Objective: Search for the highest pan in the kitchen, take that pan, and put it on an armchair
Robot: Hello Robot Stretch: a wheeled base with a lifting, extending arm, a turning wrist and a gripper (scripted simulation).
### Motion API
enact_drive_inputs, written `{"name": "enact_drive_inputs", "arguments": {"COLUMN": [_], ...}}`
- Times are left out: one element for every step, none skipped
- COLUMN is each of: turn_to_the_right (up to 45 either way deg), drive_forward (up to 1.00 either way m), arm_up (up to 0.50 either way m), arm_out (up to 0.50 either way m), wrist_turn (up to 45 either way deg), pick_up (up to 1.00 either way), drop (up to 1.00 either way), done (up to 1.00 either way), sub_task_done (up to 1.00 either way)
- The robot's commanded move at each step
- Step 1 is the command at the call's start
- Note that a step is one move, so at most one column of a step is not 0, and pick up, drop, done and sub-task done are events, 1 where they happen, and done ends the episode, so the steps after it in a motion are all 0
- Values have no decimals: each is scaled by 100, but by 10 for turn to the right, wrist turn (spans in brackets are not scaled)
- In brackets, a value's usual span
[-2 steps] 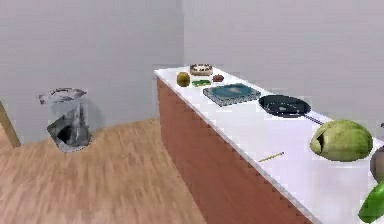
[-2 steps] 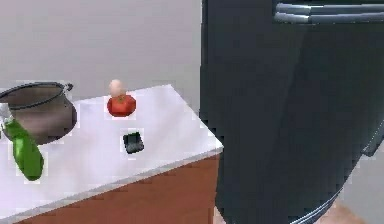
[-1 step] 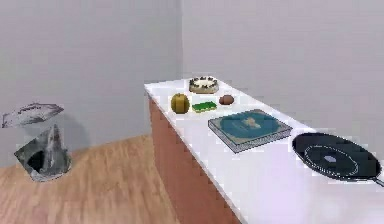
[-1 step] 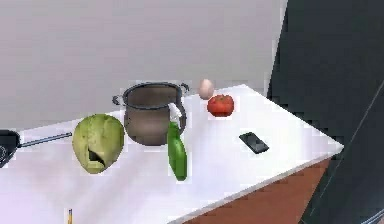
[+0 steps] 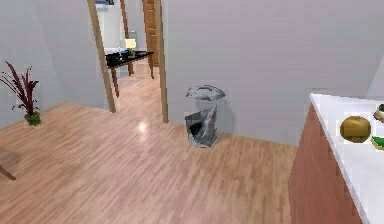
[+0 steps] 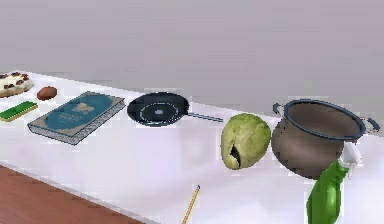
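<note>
Pan [image 6: 157, 108], dark and round with a pale rim, lies flat on the white bench [image 6: 120, 165], about midway back on its top. Its thin handle runs toward the arm side view's right. The tool's state cannot be told.

Nearest on the bench, a thin yellow stick [image 6: 190, 205] lies close to the front edge. A glossy green bottle-like thing [image 6: 327, 195] stands at the arm side view's lower right. Behind these sits a pale green leafy head [image 6: 245, 140], and just beside it on the right a brown-grey pot [image 6: 318, 135] with two side handles. The tip of the pan's handle ends near the leafy head. Just left of the pan lies a blue book [image 6: 76, 116], set at a slant. Farther left are a flat green thing [image 6: 13, 112], a small brown oval [image 6: 47, 93] and, at the back edge, a round plate-like thing [image 6: 14, 82]. A plain grey wall [image 6: 200, 40] rises behind the bench.

In the forward view the bench corner shows at the right, carrying a golden round thing [image 5: 355, 128]. Wooden floor [image 5: 120, 160] spreads ahead. A grey bin [image 5: 205, 117] stands on it against the far wall, and a red-leaved plant [image 5: 25, 95] stands at the left. Beyond an open doorway stands a dark table [image 5: 128, 58].
</note>
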Motion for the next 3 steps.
{"name": "enact_drive_inputs", "arguments": {"turn_to_the_right": [0,0,0], "drive_forward": [0,0,0], "arm_up": [50,38,0], "arm_out": [0,0,40], "wrist_turn": [0,0,0], "pick_up": [0,0,0], "drop": [0,0,0], "done": [0,0,0], "sub_task_done": [0,0,0]}}
